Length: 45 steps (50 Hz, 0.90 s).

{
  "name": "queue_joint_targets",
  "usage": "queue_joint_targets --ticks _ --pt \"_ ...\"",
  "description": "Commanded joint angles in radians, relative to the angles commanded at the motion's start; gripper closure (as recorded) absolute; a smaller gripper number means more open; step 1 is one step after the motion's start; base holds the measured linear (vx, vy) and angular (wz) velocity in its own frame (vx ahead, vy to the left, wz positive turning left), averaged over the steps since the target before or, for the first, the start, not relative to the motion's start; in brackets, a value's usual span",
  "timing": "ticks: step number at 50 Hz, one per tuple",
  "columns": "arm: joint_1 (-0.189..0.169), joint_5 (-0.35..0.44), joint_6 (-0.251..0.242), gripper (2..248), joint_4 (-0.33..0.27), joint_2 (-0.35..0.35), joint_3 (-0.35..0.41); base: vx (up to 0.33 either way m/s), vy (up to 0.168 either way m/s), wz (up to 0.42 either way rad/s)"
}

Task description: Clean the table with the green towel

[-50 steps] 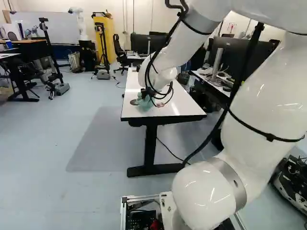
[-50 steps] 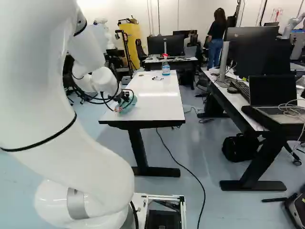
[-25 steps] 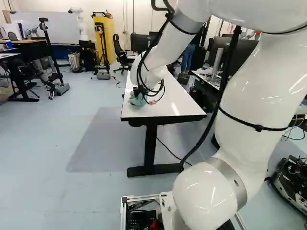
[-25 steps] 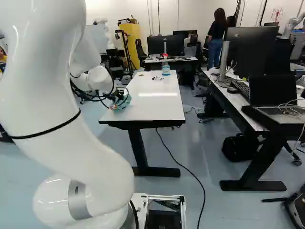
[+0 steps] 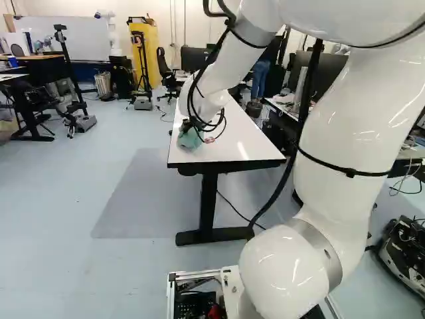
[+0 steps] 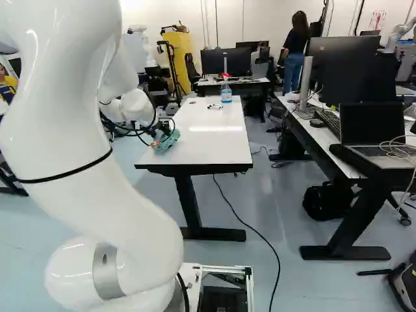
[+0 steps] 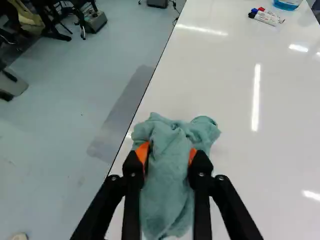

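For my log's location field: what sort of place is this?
Probably a robotics lab or workshop: another robot stands in the background, a tripod stands on the open floor, and desks carry monitors and a laptop.

Table [image 7: 225,160] looks smooth, glossy; towel [image 7: 167,185] shows rumpled matt cloth; arm [image 5: 348,126] shines, smooth; floor [image 5: 60,212] has faint sheen.
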Motion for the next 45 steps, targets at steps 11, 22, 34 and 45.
queue_joint_targets --ticks 11,22,34,45 --pt "0.000 0.000 0.000 63 0.000 0.000 0.000 0.000 0.000 0.000" --pt "0.000 0.000 0.000 3 0.000 0.000 0.000 0.000 0.000 0.000" --pt "-0.001 0.002 0.000 3 0.000 0.001 0.002 0.000 0.000 0.000" --pt "-0.006 0.016 0.000 3 0.000 0.009 0.015 0.000 0.000 0.000"
